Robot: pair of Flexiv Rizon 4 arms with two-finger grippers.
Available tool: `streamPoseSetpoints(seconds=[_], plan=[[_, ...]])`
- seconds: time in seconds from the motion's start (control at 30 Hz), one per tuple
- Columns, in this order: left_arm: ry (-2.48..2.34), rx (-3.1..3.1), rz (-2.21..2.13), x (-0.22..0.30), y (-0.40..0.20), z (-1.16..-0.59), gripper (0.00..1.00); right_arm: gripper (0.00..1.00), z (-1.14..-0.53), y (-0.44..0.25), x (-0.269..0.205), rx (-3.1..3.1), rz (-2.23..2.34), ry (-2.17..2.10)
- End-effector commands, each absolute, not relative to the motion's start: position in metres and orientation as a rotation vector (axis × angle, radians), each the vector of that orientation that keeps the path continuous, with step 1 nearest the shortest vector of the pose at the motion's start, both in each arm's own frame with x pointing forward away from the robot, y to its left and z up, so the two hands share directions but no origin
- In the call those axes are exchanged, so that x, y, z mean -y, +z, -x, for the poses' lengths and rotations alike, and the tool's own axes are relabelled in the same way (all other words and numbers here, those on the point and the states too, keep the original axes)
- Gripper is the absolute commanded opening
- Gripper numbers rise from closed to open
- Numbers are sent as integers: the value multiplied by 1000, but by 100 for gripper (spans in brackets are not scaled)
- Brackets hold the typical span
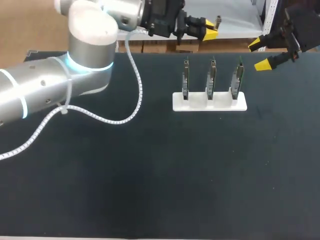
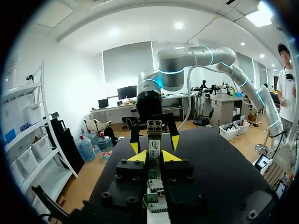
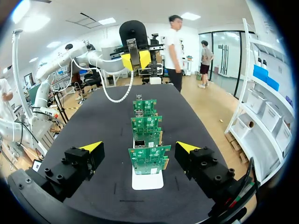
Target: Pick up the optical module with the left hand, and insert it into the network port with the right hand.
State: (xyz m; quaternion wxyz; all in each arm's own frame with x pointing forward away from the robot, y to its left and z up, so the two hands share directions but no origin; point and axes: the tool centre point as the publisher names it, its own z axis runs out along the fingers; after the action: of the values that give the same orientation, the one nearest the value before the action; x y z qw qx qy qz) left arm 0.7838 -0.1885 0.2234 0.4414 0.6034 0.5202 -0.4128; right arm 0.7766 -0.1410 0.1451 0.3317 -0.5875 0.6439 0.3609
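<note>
**Left gripper (image 2: 155,157) clamped on the optical module (image 2: 154,140); right gripper (image 3: 140,147) spread open**

Dark table (image 1: 150,175) beneath both grippers. Left arm (image 1: 85,55), bulky and silver, in from the left side and stretched past the middle, a white coiled cable (image 1: 135,95) looping off it. Right arm (image 1: 302,22) in from the far right corner.

Below the two grippers, a white holder (image 1: 210,103) flat on the table. Three green circuit boards (image 1: 212,77) upright in it, side by side in a row running from one gripper toward the other. Network ports on those boards small but visible.

Left gripper raised above the row, well off the table, both yellow fingers pressed against the module from two sides. Module upright between them, its metal end poking up above the fingertips, clear of every board.

Right gripper raised off the row's right end, facing the left one, near it but apart. Fingers wide and touching nothing. From the right wrist, nearest board just ahead of the gap between them, the other two lined up behind it.
</note>
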Motion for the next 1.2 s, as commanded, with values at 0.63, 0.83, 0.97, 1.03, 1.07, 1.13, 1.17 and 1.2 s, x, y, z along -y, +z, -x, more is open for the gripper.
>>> streamPoseSetpoints(seconds=[0.63,0.83,0.97,1.03,1.07,1.13,1.17,1.2], plan=[[-1157,-1254,-1342,240,203,-785,0,100,-774,146,141,-1683,1533,937],[-1167,-1255,-1313,252,197,-786,0,100,-774,146,141,-1683,1533,937],[-1169,-1252,-1302,259,194,-786,0,100,-774,146,141,-1683,1533,937],[-1171,-1255,-1296,261,191,-786,0,100,-774,146,141,-1683,1533,937],[-1175,-1259,-1291,263,190,-786,0,100,-774,146,141,-1683,1533,937],[-1177,-1263,-1284,264,187,-786,0,100,-774,146,141,-1683,1533,937],[-1179,-1266,-1280,265,186,-786,0,100,-774,146,141,-1683,1533,937],[-1180,-1268,-1277,266,184,-785,0,100,-774,146,141,-1683,1533,937]])
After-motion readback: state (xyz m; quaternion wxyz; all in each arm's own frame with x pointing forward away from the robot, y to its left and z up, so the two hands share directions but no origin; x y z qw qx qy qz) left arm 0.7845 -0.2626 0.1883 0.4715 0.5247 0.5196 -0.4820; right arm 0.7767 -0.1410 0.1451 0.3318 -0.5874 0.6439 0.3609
